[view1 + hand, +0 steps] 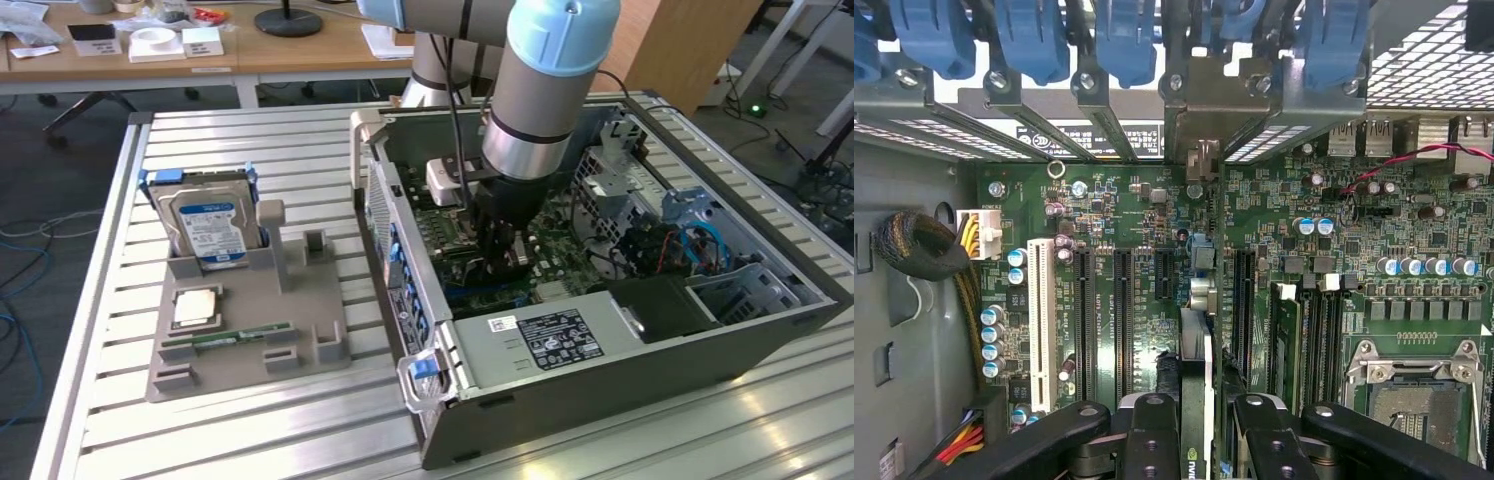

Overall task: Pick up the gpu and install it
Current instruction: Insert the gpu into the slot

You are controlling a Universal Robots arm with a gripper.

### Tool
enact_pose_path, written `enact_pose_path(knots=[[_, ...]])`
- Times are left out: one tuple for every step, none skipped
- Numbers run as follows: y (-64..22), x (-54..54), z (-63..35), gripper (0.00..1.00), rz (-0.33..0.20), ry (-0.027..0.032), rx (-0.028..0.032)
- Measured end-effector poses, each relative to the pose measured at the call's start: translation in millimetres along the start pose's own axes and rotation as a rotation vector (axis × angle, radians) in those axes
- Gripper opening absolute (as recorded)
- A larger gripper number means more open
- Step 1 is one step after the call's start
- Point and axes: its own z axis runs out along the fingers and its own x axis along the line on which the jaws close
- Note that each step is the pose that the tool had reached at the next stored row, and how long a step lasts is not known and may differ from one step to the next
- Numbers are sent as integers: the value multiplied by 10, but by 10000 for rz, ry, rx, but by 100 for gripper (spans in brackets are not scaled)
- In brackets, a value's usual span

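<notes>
Inside the open computer case (627, 330) lying on the slatted metal table (227, 430), the exterior view shows the arm (547, 90) reaching straight down, its gripper (497, 262) low over the motherboard (461, 275). Toward the exterior view's left, well apart from the case, a grey holder tray (240, 345) carries an upright hard drive (207, 225) with a blue label, a square processor (195, 308) and a narrow green RAM stick (227, 338).

From the wrist view, the gripper (1197, 440) is clamped on the gpu (1196, 370), which stands on edge between the two black fingers (1152, 440) and appears as a thin vertical strip. The card hangs over the green motherboard (1414, 240), lined up along the long black expansion slots (1122, 315), its far end reaching toward the pale metal bracket (1204, 110) at the case's rear wall. Whether the card's edge is seated in a slot cannot be told. Blue retaining clips (1034, 35) run along that rear wall, and an empty processor socket (1414, 395) sits off to one side.
</notes>
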Motion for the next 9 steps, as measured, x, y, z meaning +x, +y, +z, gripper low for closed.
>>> enact_pose_path(knots=[[0, 0, 0, 26, 0, 1, 0], [0, 0, 0, 26, 0, 0, 0], [0, 0, 0, 26, 0, 1, 0], [0, 0, 0, 26, 0, 0, 0], [0, 0, 0, 26, 0, 0, 0], [0, 0, 0, 26, 0, 1, 0], [0, 0, 0, 26, 0, 1, 0], [0, 0, 0, 26, -1, 2, -1], [0, 0, 0, 26, -1, 2, -1]])
